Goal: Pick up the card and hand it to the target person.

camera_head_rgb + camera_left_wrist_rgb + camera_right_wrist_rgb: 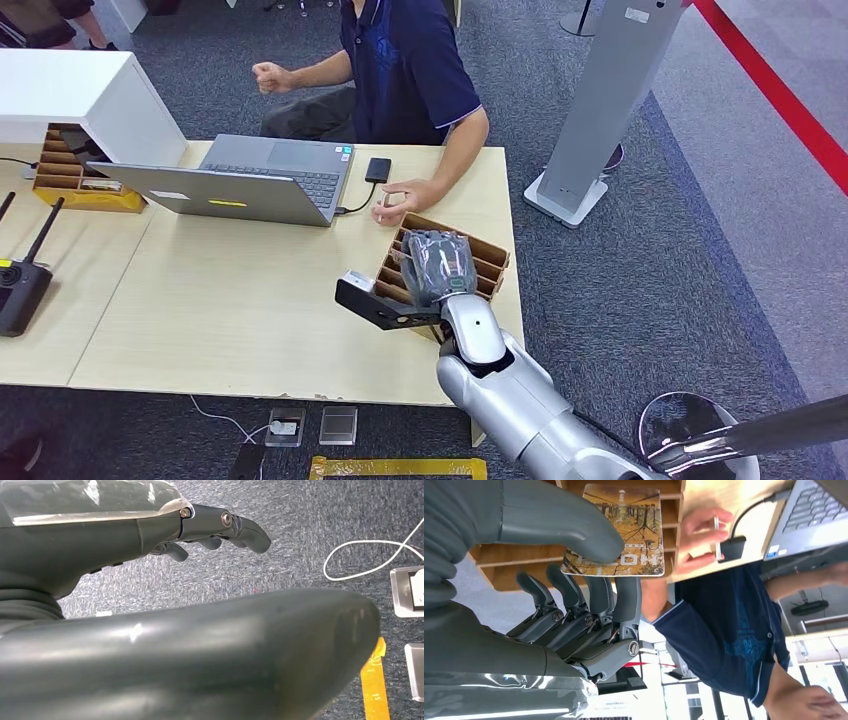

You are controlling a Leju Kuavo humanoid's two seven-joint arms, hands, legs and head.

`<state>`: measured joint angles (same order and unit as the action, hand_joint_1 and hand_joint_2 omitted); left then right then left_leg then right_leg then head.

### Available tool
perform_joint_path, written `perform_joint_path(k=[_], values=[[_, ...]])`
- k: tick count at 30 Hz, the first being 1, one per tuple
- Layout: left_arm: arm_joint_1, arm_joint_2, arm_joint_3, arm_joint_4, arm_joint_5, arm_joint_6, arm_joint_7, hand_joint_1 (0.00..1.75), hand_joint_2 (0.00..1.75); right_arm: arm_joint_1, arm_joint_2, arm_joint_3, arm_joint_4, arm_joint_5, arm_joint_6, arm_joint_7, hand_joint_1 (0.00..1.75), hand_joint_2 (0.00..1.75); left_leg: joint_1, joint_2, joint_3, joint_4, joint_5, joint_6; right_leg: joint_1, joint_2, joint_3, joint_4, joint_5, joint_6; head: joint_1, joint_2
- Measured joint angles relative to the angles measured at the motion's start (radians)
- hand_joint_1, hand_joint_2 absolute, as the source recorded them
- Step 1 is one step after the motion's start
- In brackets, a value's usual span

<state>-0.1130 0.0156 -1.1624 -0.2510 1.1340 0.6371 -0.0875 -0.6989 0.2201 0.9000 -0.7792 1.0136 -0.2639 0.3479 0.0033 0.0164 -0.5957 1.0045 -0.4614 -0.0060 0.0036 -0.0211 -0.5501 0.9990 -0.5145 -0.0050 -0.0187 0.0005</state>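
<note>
The card (634, 525), printed with an autumn forest picture, is pinched between the thumb and fingers of my right hand (589, 575). It is clear of the slots of the brown cardboard organizer (524, 555). In the head view my right hand (437, 265) is over that organizer (485, 262) at the table's right end and covers the card. The person (410, 70) in a navy shirt sits behind the table, one hand (405, 200) resting just beyond the organizer with a small thin thing in its fingers. My left hand (150, 540) hangs over the carpet with nothing in it.
An open laptop (250, 180) and a black drive (377, 169) lie left of the person's hand. A white cabinet (80, 95) and a second organizer (70, 175) are at the far left, with a black radio unit (20, 290). A grey stand (610, 100) rises right of the table.
</note>
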Motion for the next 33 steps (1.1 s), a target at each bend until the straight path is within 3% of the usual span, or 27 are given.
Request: perform_joint_path(k=[15, 27, 33], values=[[0.003, -0.002, 0.0, 0.0, 0.005, -0.014, -0.011, 0.0, 0.0, -0.02, -0.098, -0.064, -0.198, 0.023, 0.035, 0.073, 1.54, 1.75, 0.0, 0.0, 0.0, 0.0, 0.0, 0.0, 0.0, 0.0, 0.0, 0.0, 0.0, 0.0, 0.0, 0.0], [0.003, -0.002, 0.0, 0.0, -0.009, -0.04, -0.03, 0.0, 0.0, -0.141, -0.152, -0.143, -0.24, 0.105, -0.018, 0.057, 1.42, 1.75, 0.0, 0.0, 0.0, 0.0, 0.0, 0.0, 0.0, 0.0, 0.0, 0.0, 0.001, 0.0, 0.0, 0.0], [0.002, -0.002, 0.0, 0.0, -0.023, -0.05, -0.04, 0.0, 0.0, -0.219, -0.155, -0.156, -0.195, 0.124, -0.122, -0.004, 1.34, 1.75, 0.0, 0.0, 0.0, 0.0, 0.0, 0.0, 0.0, 0.0, 0.0, 0.0, 0.001, 0.0, 0.0, 0.0]])
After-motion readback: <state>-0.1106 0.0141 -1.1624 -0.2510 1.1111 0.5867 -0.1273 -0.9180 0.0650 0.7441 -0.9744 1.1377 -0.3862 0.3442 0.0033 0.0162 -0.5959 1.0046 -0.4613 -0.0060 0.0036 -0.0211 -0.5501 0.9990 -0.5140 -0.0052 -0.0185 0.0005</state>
